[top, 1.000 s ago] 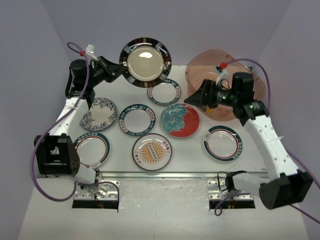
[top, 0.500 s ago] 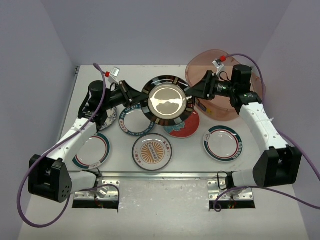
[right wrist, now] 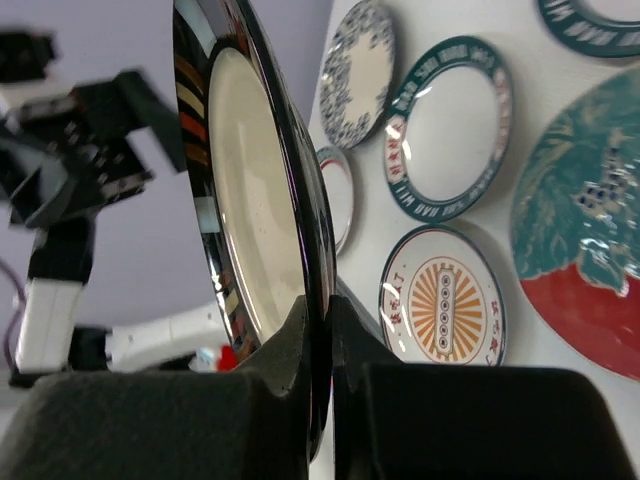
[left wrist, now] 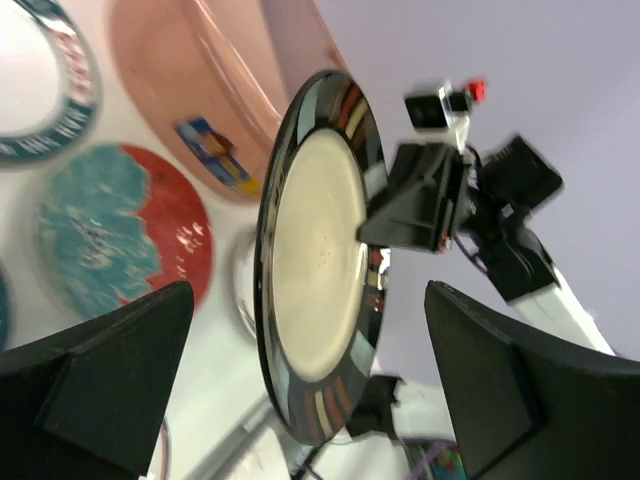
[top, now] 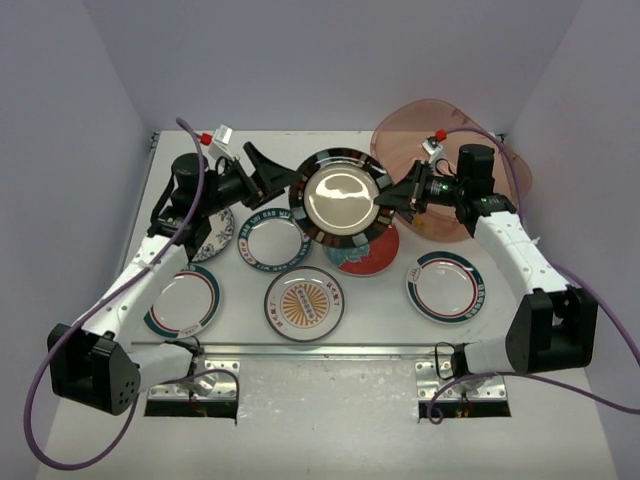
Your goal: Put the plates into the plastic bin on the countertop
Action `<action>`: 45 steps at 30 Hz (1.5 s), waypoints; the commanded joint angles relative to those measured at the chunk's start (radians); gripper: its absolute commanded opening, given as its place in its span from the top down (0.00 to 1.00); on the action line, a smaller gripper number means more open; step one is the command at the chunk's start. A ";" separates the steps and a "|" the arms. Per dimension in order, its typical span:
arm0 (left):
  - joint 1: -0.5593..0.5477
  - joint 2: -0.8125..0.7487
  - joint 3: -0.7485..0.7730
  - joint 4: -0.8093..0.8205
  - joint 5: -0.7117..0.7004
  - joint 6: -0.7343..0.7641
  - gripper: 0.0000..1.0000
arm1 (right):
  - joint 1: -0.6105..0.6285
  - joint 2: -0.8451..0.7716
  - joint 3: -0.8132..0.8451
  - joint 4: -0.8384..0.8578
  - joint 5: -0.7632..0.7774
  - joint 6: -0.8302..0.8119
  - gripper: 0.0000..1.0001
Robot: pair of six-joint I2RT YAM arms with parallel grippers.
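Right fingers [right wrist: 480, 420] clamp the black-gold plate [top: 341, 197] by its rim, face upward; left fingers [left wrist: 100, 360] spread apart.

We're looking at a white countertop [top: 380, 310] boxed in by pale lavender panels: back wall [top: 330, 60], left wall [top: 60, 150], right wall [top: 600, 120]. A metal rail [top: 330, 350] runs along its near edge. Light falls soft and even, with faint shadows.

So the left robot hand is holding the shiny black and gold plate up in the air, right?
No, the right gripper is holding the black-gold plate up in the air; the left gripper is open. The right wrist view shows it pinching the rim.
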 commanded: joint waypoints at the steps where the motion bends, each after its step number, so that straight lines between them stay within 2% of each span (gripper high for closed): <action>1: -0.002 -0.174 0.135 -0.375 -0.399 0.271 0.00 | -0.147 -0.059 0.085 0.038 0.232 0.207 1.00; 3: -0.002 -0.268 0.103 -0.438 -0.517 0.324 0.00 | -0.178 -0.065 0.102 0.015 0.384 0.262 1.00; 4: -0.002 -0.338 0.072 -0.463 -0.568 0.350 0.00 | -0.187 -0.074 0.108 0.004 0.520 0.299 1.00; 7: -0.002 -0.464 -0.012 -0.481 -0.580 0.405 0.00 | -0.189 -0.080 0.113 0.002 0.840 0.386 1.00; 10: -0.002 -0.505 -0.064 -0.516 -0.579 0.472 0.00 | -0.187 -0.059 0.116 0.032 1.009 0.452 1.00; 18: -0.002 -0.573 -0.226 -0.497 -0.511 0.541 0.00 | -0.100 0.141 0.237 0.064 1.272 0.474 1.00; 22: -0.002 -0.626 -0.245 -0.476 -0.480 0.544 0.00 | -0.019 0.217 0.300 0.028 1.437 0.458 1.00; 26: -0.004 -0.674 -0.270 -0.458 -0.465 0.539 0.00 | -0.008 0.285 0.306 0.018 1.470 0.513 1.00; 31: -0.004 -0.711 -0.279 -0.455 -0.471 0.537 0.00 | -0.013 0.360 0.344 -0.013 1.485 0.499 0.99; 35: -0.004 -0.720 -0.283 -0.447 -0.477 0.536 0.00 | -0.035 0.426 0.394 -0.122 1.428 0.526 0.79; 36: -0.005 -0.715 -0.283 -0.447 -0.477 0.536 0.00 | -0.042 0.436 0.391 -0.135 1.397 0.532 0.65; 40: -0.005 -0.704 -0.281 -0.451 -0.480 0.535 0.00 | -0.049 0.447 0.395 -0.181 1.339 0.501 0.37; 41: -0.005 -0.702 -0.281 -0.451 -0.483 0.533 0.00 | -0.048 0.456 0.447 -0.227 1.334 0.492 0.32; 43: -0.005 -0.700 -0.281 -0.455 -0.503 0.527 0.00 | -0.046 0.494 0.577 -0.457 1.328 0.489 0.09; 45: -0.005 -0.692 -0.280 -0.458 -0.511 0.523 0.00 | -0.048 0.569 0.751 -0.617 1.312 0.482 0.02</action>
